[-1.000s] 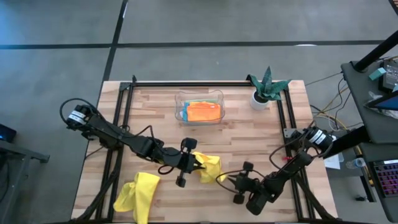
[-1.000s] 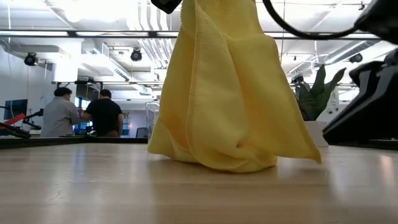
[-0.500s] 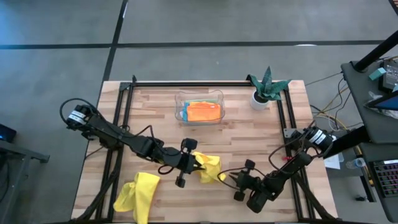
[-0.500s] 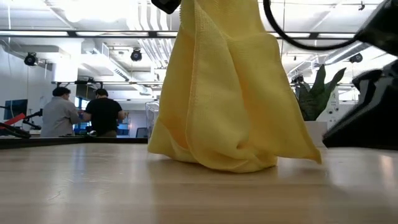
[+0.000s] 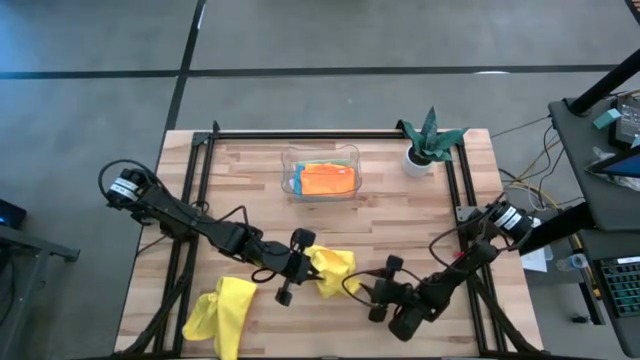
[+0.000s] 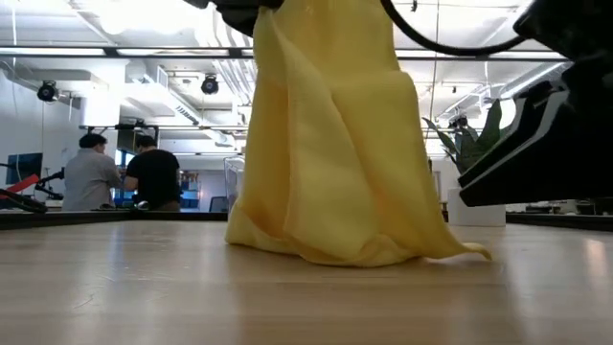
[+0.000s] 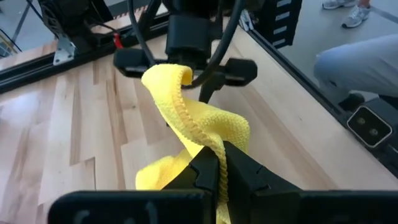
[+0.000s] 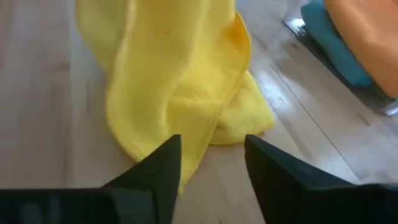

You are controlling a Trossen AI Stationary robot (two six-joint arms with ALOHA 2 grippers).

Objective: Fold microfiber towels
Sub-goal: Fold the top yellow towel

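A bright yellow towel (image 5: 333, 268) hangs from my left gripper (image 5: 302, 263), which is shut on it at the table's near middle; its lower end is bunched on the table (image 6: 326, 251). My right gripper (image 8: 210, 163) stands open just right of it, low over the table, its fingers at the towel's lower edge (image 8: 186, 155). A second yellow towel (image 5: 222, 312) lies crumpled at the near left. An orange towel (image 5: 328, 179) lies on a turquoise one in the clear tray (image 5: 292, 160). My left gripper pinches a hemmed edge of the yellow towel (image 7: 208, 144) between its two fingers, coming from the table's left and slanting down. The towel hangs in folds below the fingers, its lower end on the table. My right gripper: I cannot tell whether its fingers touch the towel.
A small plant in a white pot (image 5: 424, 145) stands at the far right. Black frame rails (image 5: 196, 190) run along the table's left, far and right sides. Two people (image 6: 124, 177) stand in the room beyond the table.
My right gripper has gone a little toward the table's left, closer to the hanging towel. The towel's lower right corner, which stuck out above the table, now lies flat on it, and the hanging folds have shifted slightly left.
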